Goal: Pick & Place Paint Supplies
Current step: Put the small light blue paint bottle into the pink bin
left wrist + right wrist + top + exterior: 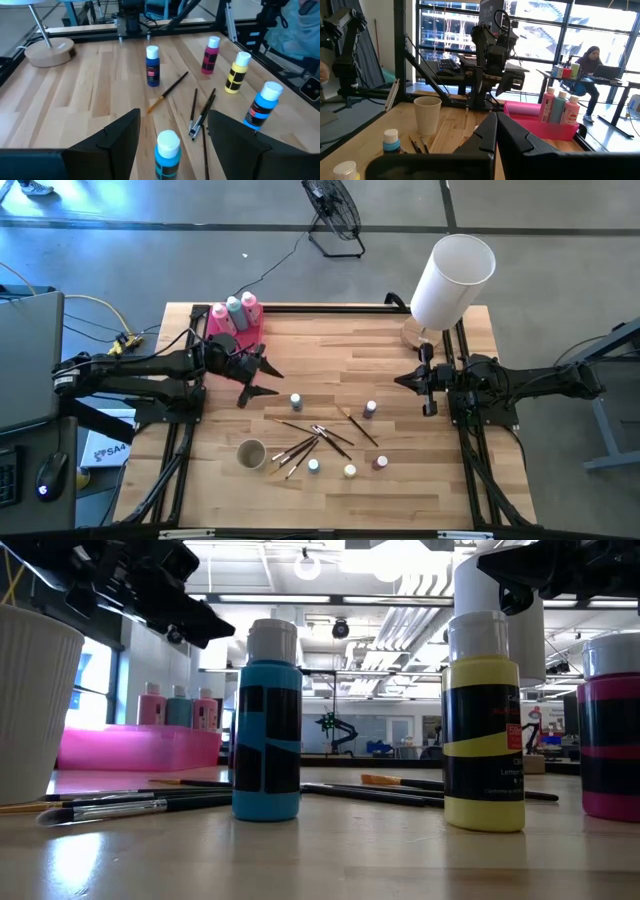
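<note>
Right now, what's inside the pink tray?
Three squeeze bottles stand upright in the pink tray: two pink, one teal between them, all white-capped. The left gripper, open, sits beside the tray; the arm covers part of the tray floor, so anything there is unseen.

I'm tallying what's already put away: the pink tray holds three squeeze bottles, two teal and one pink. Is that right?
Not quite. The pink tray does hold three squeeze bottles, but the colours are reversed: two pink bottles with one teal bottle between them. The high view shows this, and the right wrist view confirms it.
</note>
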{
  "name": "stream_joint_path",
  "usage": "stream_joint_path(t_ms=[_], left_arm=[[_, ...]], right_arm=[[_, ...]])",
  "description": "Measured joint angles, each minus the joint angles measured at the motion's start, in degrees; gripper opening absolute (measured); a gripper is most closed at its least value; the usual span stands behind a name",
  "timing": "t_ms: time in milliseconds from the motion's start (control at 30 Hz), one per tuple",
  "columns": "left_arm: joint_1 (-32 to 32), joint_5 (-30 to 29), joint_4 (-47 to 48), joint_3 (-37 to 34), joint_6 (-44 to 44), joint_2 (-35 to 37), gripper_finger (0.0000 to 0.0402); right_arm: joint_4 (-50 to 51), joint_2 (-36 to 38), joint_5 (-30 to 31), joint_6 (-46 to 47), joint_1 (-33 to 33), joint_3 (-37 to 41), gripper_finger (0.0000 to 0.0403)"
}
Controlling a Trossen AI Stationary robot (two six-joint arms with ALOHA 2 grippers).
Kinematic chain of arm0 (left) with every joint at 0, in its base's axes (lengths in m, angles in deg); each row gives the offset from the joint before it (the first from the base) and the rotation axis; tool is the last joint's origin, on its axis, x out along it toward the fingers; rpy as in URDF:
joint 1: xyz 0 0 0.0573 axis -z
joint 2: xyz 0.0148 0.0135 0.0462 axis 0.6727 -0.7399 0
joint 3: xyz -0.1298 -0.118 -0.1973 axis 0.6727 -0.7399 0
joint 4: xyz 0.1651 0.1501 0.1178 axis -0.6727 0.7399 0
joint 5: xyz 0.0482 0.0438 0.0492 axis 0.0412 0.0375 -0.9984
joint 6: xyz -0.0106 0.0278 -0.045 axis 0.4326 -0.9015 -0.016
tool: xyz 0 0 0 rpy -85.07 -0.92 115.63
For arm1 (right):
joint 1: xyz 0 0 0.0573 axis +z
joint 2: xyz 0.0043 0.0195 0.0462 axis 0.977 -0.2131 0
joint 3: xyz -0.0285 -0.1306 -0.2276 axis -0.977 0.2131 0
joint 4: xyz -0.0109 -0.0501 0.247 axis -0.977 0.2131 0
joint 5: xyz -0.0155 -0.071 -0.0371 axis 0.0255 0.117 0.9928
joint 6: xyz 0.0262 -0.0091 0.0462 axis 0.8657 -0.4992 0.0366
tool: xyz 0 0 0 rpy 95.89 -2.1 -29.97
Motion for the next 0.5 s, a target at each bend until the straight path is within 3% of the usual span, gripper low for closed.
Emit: stream_joint_path(t_ms=[333, 500], left_arm=[[0.00, -0.61, 0.03, 0.00, 0.24, 0.00, 0.0230], [0.00, 0.05, 0.99, 0.00, -6.21, 0.02, 0.0230]], right_arm=[[0.00, 0.01, 0.00, -0.01, 0.00, 0.00, 0.0003], [0.00, 0.02, 0.00, 0.00, 0.01, 0.00, 0.0003]])
